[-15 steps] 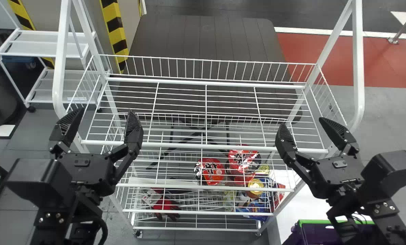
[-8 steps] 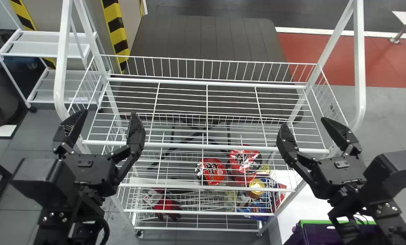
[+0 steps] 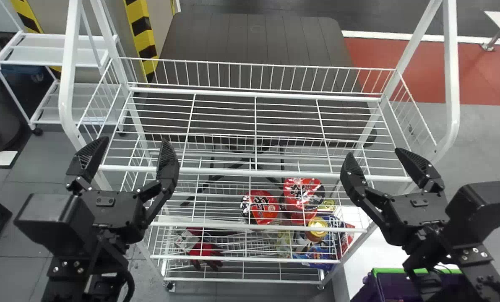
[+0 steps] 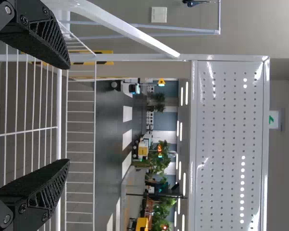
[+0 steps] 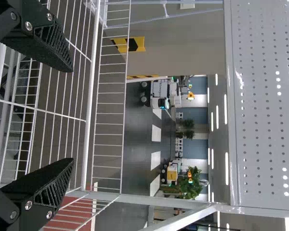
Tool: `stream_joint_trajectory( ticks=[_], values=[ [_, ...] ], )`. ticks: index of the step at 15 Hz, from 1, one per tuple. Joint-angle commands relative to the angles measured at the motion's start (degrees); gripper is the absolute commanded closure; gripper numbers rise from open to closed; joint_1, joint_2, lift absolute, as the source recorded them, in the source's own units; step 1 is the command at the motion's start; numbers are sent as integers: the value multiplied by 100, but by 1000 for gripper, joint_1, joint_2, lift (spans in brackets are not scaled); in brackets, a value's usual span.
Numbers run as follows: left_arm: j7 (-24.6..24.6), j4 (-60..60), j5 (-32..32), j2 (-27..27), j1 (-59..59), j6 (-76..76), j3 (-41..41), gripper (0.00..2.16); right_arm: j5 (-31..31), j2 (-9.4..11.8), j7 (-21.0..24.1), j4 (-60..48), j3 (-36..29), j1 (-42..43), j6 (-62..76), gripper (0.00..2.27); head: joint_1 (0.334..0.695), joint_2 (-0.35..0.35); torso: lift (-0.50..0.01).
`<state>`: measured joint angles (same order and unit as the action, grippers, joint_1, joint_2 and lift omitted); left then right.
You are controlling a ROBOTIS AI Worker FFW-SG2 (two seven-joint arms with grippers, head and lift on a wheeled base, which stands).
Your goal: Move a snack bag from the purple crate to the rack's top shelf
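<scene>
My left gripper [image 3: 126,153] stands open at the near left of the rack's top shelf [image 3: 250,171], holding nothing. At the shelf's near right corner my right gripper [image 3: 378,157] is open too, its fingers apart and nothing between them. Both pairs of fingers show in the wrist views, the left gripper [image 4: 66,113] and the right gripper [image 5: 73,113] each before the rack's wire grid. The purple crate [image 3: 422,287] with a green rim stands at the bottom right, partly behind the right arm. Its contents cannot be made out.
Red packages [image 3: 263,207] and a yellow-lidded jar [image 3: 317,228] lie on lower tiers of the rack. Red gloves [image 3: 206,251] are low on its left. White uprights [image 3: 452,84] rise at both sides. A dark table [image 3: 254,46] is behind, and another white rack [image 3: 53,54] is at left.
In the head view the rack's top shelf has shifted slightly up and looks a little larger. The left gripper shifted slightly right in that view; both grippers stayed open.
</scene>
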<state>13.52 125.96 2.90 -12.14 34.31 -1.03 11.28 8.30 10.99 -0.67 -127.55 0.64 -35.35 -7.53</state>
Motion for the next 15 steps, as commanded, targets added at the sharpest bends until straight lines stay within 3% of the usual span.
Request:
stream_joint_trajectory(
  ticks=[1,15],
  values=[
    [2,7,26,2,23,11,-3,134,23,0,-29,-6,-2,-7,-34,174,695,-54,-42],
    [-7,42,70,2,32,117,6,134,242,9,-117,-6,-99,-69,54,181,695,-58,-98]
  ],
)
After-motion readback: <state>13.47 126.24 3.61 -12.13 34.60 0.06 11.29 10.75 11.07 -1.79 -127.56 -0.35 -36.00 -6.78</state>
